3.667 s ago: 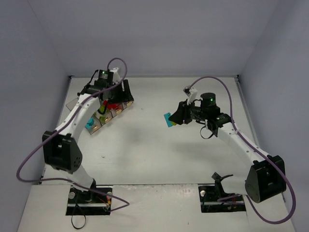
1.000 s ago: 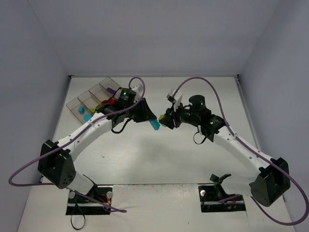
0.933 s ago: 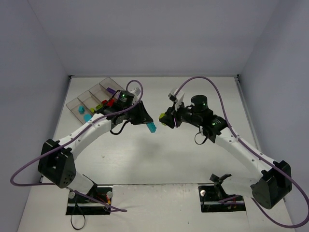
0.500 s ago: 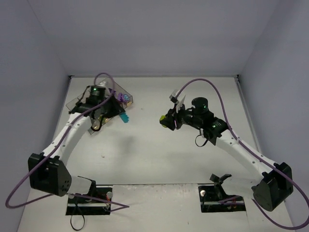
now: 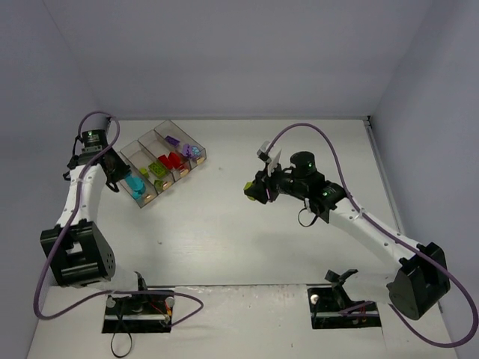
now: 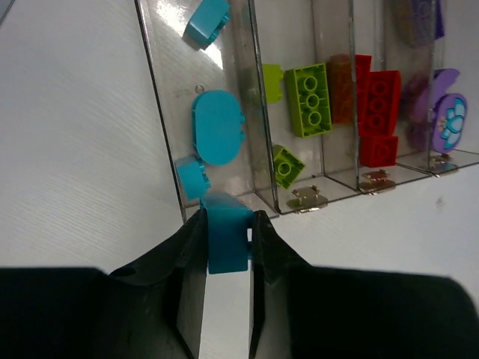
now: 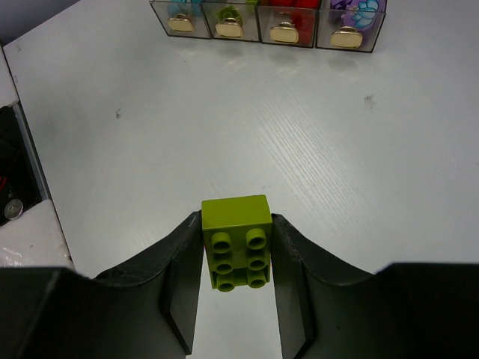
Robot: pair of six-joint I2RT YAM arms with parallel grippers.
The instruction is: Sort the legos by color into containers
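Note:
My left gripper point(image 6: 224, 224) is shut on a cyan lego point(image 6: 227, 239), which shows just short of the latched end of the leftmost bin. The containers point(image 6: 254, 90) are clear bins in a row: cyan legos point(image 6: 218, 136), lime legos point(image 6: 308, 99), red legos point(image 6: 378, 105) and purple legos point(image 6: 445, 120) each lie in their own bin. From above, the left gripper point(image 5: 117, 178) hangs at the left side of the containers point(image 5: 129, 157). My right gripper point(image 7: 237, 239) is shut on a lime lego point(image 7: 237, 243), held above the table's middle point(image 5: 254, 191), facing the containers point(image 7: 258, 28).
The grey walls close in the white table on three sides. A black mount and white plate point(image 7: 22, 224) lie at the left edge of the right wrist view. The arm bases point(image 5: 138, 307) sit at the near edge.
My left arm swung from the table's middle back to the left with the cyan lego, ending beside the bins. The right gripper kept its lime lego and shifted slightly left.

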